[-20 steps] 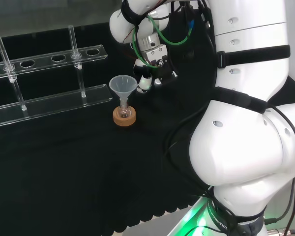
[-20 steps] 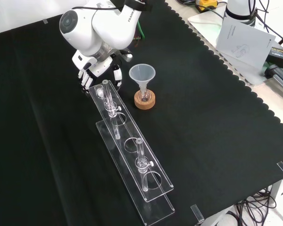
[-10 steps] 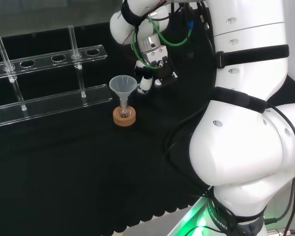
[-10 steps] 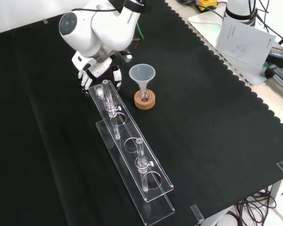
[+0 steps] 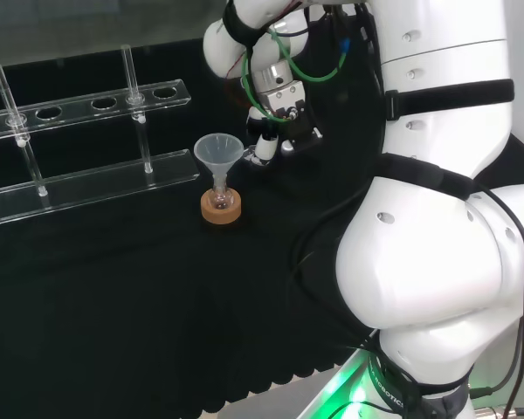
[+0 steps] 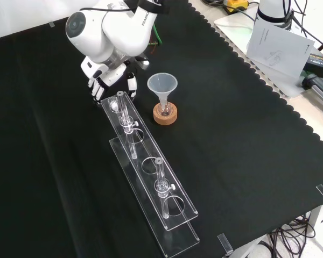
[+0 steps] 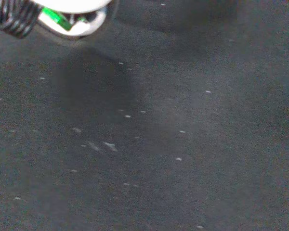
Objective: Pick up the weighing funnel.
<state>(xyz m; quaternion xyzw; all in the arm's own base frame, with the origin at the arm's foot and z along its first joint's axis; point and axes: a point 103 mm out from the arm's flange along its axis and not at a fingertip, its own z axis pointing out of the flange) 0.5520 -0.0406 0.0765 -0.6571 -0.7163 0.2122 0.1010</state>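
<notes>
Head view: I see the black and white hand (image 5: 266,144) just right of the big clear cone-shaped funnel (image 5: 218,152) on its cork ring (image 5: 220,209), and I cannot tell whether it is released or grasping; front view: it hangs beside the far end of the clear plastic tube rack (image 6: 151,173); wrist view: speckled black cloth (image 7: 183,144).

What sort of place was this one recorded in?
Probably a robotics lab set up as a chemistry bench: a clear tube rack and a funnel standing in a small flask on a cork ring sit on black cloth, with papers beyond the cloth's edge.
</notes>
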